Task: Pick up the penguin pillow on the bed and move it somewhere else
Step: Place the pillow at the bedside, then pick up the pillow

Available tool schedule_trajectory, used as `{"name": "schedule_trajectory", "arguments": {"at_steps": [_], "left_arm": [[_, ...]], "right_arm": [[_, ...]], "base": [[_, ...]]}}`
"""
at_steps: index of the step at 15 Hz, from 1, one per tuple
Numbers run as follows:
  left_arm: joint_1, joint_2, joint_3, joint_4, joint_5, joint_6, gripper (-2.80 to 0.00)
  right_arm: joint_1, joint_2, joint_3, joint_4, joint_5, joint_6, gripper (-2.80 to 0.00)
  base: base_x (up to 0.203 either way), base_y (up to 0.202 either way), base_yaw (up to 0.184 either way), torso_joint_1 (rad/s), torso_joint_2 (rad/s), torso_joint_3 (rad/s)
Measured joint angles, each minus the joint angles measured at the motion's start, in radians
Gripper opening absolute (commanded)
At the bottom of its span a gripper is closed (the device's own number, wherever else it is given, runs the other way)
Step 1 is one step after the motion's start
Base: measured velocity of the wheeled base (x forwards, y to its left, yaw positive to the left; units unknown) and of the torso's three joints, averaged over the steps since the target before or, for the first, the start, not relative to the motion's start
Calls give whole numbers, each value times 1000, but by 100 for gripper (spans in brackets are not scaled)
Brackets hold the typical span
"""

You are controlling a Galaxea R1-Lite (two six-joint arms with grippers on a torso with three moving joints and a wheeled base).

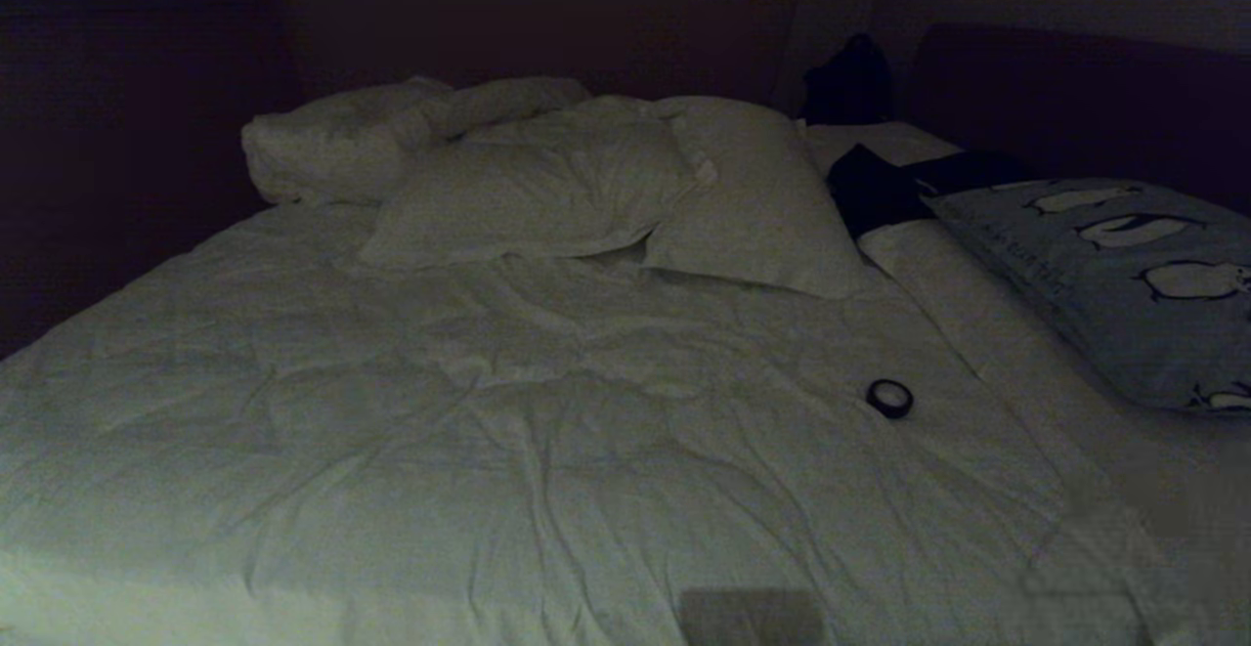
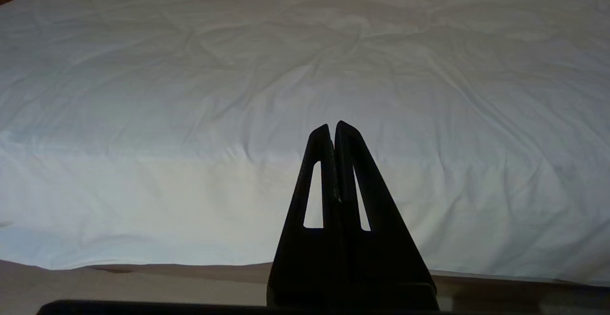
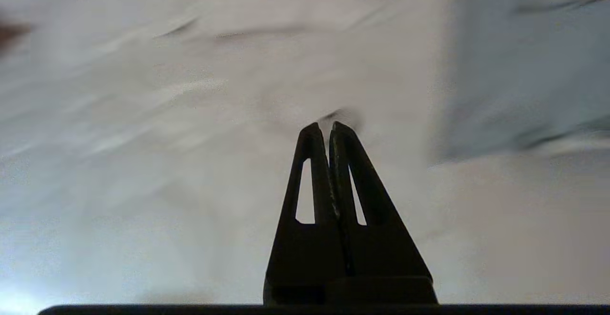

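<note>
Jaws pressed together, empty, on left gripper and right gripper; both seen only in wrist views, over bed. Black ring on duvet, clear in head view only. Penguin pillow at bed's far right edge; script illegible.

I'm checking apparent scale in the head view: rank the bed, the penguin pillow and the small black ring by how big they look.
1. bed, fills most of the view.
2. penguin pillow, partly cut off at the right edge, so its full size is unsure.
3. black ring, the smallest.
</note>
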Motion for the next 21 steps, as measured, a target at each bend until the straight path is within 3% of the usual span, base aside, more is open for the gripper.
{"name": "schedule_trajectory", "arguments": {"at_steps": [3, 6, 10, 16, 21], "left_arm": [[0, 0, 0, 0, 0, 0, -280], [0, 0, 0, 0, 0, 0, -280], [0, 0, 0, 0, 0, 0, -280], [0, 0, 0, 0, 0, 0, -280], [0, 0, 0, 0, 0, 0, -280]], "right_arm": [[100, -55, 35, 142, 15, 65, -280], [147, -84, 86, 274, 21, 105, -280], [196, -171, 146, 404, 22, 111, -280], [385, -329, 167, 585, 20, 111, -280], [405, -491, 182, 664, -9, 111, -280]], "base": [[0, 0, 0, 0, 0, 0], [0, 0, 0, 0, 0, 0], [0, 0, 0, 0, 0, 0], [0, 0, 0, 0, 0, 0], [0, 0, 0, 0, 0, 0]]}}
